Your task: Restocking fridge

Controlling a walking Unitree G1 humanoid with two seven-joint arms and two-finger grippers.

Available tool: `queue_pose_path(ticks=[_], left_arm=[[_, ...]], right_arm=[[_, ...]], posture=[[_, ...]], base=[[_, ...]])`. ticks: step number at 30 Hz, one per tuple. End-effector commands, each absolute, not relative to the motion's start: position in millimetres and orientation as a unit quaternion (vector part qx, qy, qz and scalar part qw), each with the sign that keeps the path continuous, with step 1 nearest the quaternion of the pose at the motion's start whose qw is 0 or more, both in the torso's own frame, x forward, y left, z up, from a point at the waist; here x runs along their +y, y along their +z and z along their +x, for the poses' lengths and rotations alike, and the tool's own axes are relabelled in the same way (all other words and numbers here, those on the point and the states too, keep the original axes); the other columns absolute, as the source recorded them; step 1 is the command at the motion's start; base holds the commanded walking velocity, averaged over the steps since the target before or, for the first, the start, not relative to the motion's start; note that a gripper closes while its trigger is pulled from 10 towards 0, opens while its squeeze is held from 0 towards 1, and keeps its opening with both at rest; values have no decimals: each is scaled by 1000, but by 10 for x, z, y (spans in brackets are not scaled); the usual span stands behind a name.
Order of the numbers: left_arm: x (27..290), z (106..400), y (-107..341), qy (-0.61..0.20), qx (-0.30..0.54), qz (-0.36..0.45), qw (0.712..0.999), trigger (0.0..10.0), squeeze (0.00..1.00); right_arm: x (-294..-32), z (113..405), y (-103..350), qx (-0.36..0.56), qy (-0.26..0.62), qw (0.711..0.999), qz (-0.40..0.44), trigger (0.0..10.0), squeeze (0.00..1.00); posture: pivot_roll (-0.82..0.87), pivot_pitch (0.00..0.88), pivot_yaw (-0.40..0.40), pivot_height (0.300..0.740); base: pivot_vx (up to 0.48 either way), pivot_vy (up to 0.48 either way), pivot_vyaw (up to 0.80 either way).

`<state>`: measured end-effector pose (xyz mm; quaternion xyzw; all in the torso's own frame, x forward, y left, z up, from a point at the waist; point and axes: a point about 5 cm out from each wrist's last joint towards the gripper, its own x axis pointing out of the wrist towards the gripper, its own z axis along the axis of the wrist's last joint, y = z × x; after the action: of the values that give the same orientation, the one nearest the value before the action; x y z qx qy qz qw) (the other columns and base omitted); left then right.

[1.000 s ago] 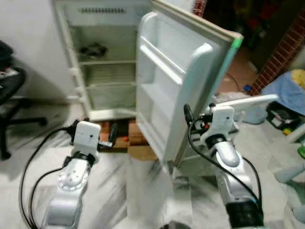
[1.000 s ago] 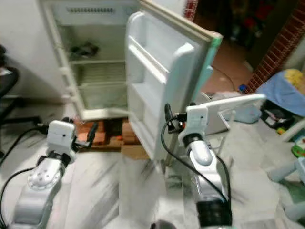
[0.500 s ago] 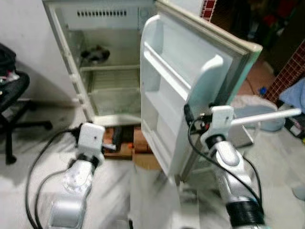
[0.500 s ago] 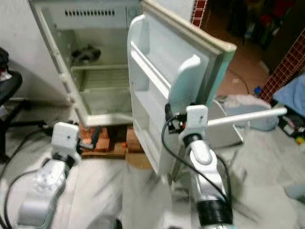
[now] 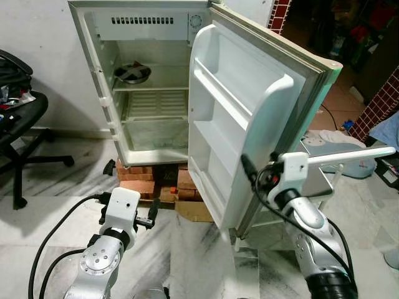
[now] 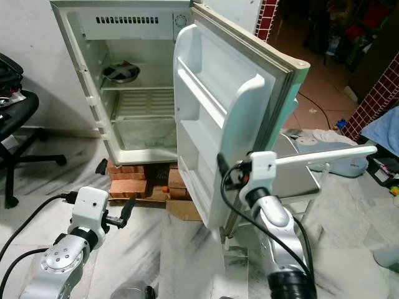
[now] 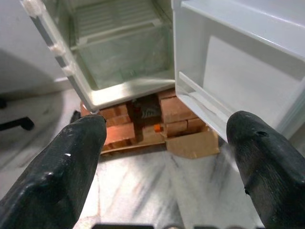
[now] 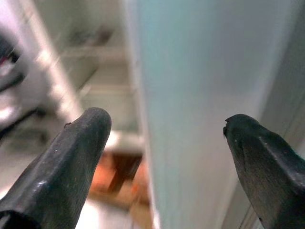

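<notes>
- Your fridge [image 5: 146, 93] stands open on a stack of bricks [image 5: 140, 180]. Its door [image 5: 249, 124] swings out towards you.
- A round metal dish [image 5: 132, 73] sits on the upper shelf.
- Your left gripper [image 7: 162, 157] hangs low over the marble floor [image 5: 193, 249], fingers spread, pointing at the bricks.
- Your right gripper [image 8: 167, 157] is spread wide, with the door's edge between its fingers.
- An office chair [image 5: 19, 124] stands well to your left.

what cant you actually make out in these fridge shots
- The round dark thing on the fridge's top shelf: too small in the eye views to identify.
- The fridge door's outer face: turned away from the head camera.
- The right gripper at the door edge: the right wrist view is blurred, so contact cannot be judged.
</notes>
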<state>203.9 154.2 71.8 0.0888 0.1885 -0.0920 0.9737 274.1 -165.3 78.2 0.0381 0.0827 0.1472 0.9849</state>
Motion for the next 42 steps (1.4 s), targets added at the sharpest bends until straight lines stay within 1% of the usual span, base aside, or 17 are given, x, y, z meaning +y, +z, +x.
queue_pose_path(ticks=[1, 4, 7, 12, 15, 16, 17, 19, 20, 21, 22, 23, 27, 30, 35, 39, 42], left_arm=[[1531, 2034, 746, -97, 191, 92, 972, 10000, 0], [1533, 2024, 742, -100, 195, 94, 971, 10000, 0], [1525, 1997, 743, -104, 195, 83, 972, 10000, 0], [1503, 1977, 739, -112, 200, 86, 970, 10000, 0], [1502, 1977, 734, -115, 200, 90, 969, 10000, 0], [1503, 1975, 732, -116, 200, 91, 969, 10000, 0], [1507, 1972, 732, -117, 201, 92, 968, 10000, 0], [1511, 1968, 730, -117, 202, 93, 968, 10000, 0], [1514, 1966, 731, -116, 202, 92, 968, 10000, 0], [1515, 1961, 730, -116, 203, 92, 968, 10000, 0], [1515, 1961, 730, -116, 203, 92, 968, 10000, 0], [1514, 1949, 726, -115, 206, 91, 968, 10000, 0], [1500, 1924, 722, -112, 206, 89, 968, 10000, 0], [1502, 1911, 719, -107, 206, 85, 969, 10000, 0], [1505, 1907, 717, -107, 207, 85, 969, 10000, 0], [1510, 1906, 715, -107, 208, 86, 969, 10000, 0], [1538, 1948, 733, -99, 199, 90, 971, 10000, 0]], right_arm=[[-1846, 2738, 660, 121, 126, 985, 7, 10000, 0], [-2080, 2825, 692, 118, 79, 990, 0, 10000, 0], [-2284, 3031, 1026, 45, 39, 998, -2, 10000, 0], [-2388, 3189, 1332, -5, 16, 1000, -7, 10000, 0], [-2339, 3288, 1514, -31, 29, 999, 20, 10000, 0], [-2266, 3312, 1574, -38, 58, 996, 48, 10000, 0], [-2108, 3321, 1678, -52, 126, 986, 94, 10000, 0], [-1940, 3259, 1765, -54, 212, 963, 155, 10000, 0], [-1776, 3129, 1877, -56, 315, 924, 211, 10000, 0], [-1713, 3009, 1907, -46, 379, 895, 232, 10000, 0], [-1713, 3009, 1907, -46, 379, 895, 232, 10000, 0], [-1725, 2933, 1852, -30, 408, 882, 236, 10000, 0], [-1948, 2998, 1463, 21, 308, 922, 232, 10000, 0], [-2029, 2950, 1258, 52, 270, 935, 222, 10000, 0], [-2012, 2866, 1124, 84, 269, 937, 206, 10000, 0], [-1997, 2893, 1097, 82, 262, 941, 197, 10000, 0], [-1997, 2937, 1073, 77, 222, 958, 167, 10000, 0]], posture=[[161, 0, -43, 740], [163, 0, -43, 740], [162, 0, -41, 740], [167, 0, -41, 740], [169, 0, -41, 740], [170, 0, -41, 740], [171, 0, -41, 740], [171, 0, -40, 740], [171, 0, -41, 740], [170, 0, -43, 740], [170, 0, -43, 740], [172, 0, -46, 740], [177, 8, -57, 740], [181, 9, -60, 740], [183, 8, -57, 740], [181, 8, -54, 740], [178, 9, -52, 740]], base=[[0, 0, 0], [0, 0, 0], [0, 0, 0], [0, 0, 0], [0, 0, 0], [0, 0, 0], [0, 0, 0], [0, 0, 0], [0, 0, 0], [0, 0, 0], [0, 0, 0], [0, 0, 0], [0, 0, 0], [0, 0, 0], [0, 0, 0], [0, 0, 0], [0, 0, 0]])
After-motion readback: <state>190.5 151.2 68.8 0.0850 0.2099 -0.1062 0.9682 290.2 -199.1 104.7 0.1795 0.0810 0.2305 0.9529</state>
